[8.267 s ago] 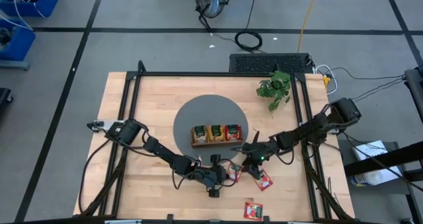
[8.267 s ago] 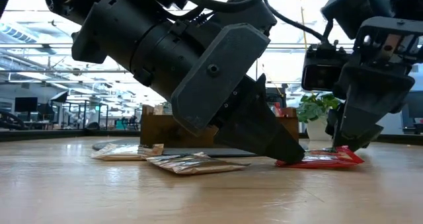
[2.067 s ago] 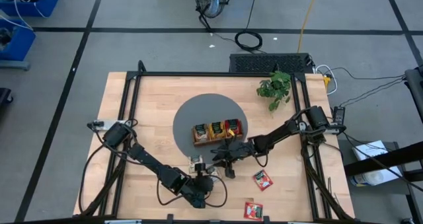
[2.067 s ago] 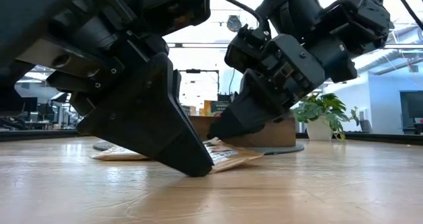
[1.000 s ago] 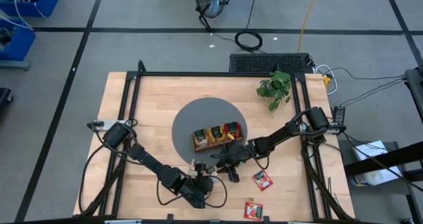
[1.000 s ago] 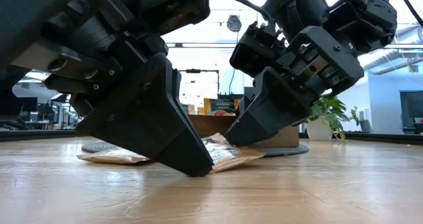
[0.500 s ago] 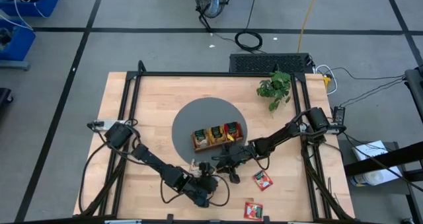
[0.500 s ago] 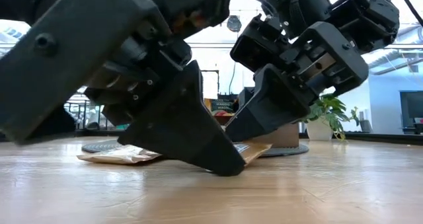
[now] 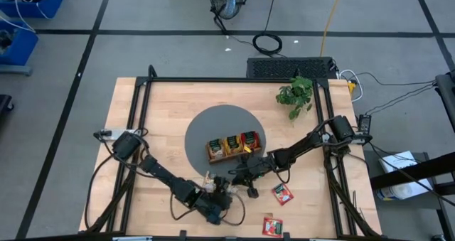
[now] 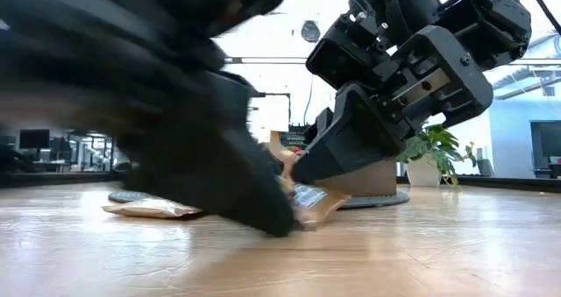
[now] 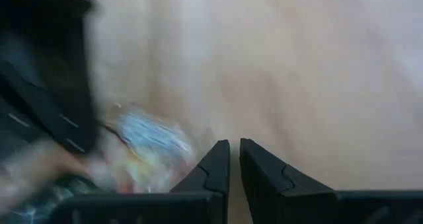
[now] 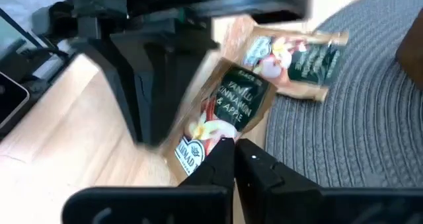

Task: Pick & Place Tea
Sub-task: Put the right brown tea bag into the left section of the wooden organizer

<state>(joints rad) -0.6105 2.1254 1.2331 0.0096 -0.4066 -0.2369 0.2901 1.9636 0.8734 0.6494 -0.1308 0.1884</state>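
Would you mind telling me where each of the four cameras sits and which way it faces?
High view: overhead, straight down; both arms, wooden tray on the grey mat.
Low view: table height, level across; right gripper by a beige packet.
Left wrist view: along the slightly open left gripper at bare wood.
Right wrist view: along the right gripper, shut on the beige packet.
Shared: low and right wrist views both show that packet.
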